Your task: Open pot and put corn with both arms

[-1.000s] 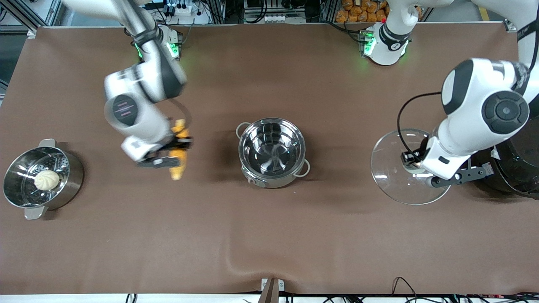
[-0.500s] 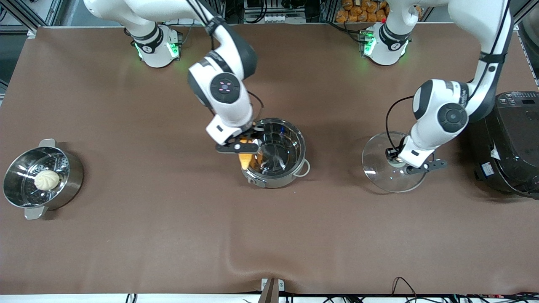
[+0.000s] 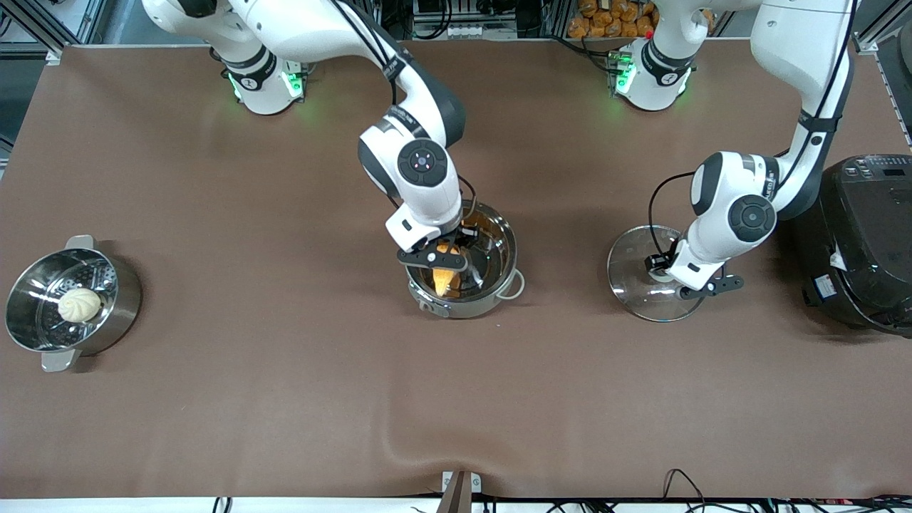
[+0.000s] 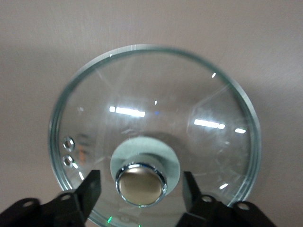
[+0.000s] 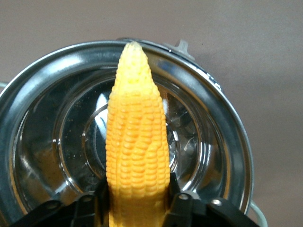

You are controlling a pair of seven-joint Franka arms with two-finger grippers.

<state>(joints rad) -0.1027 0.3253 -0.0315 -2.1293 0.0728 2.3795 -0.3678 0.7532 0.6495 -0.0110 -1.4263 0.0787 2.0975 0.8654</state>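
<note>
right wrist view: corn (image 5: 136, 142) clamped in right pincer (image 5: 137, 201), moved from bench side to over open pot (image 5: 208, 156); release pending. left pincer (image 4: 139, 189) straddles lid (image 4: 156, 99) knob unclamped, lid lowered onto bench.

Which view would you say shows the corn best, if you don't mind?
The right wrist view: the corn fills the frame, held over the pot. The front view shows only its tip; the left wrist view shows none.
</note>
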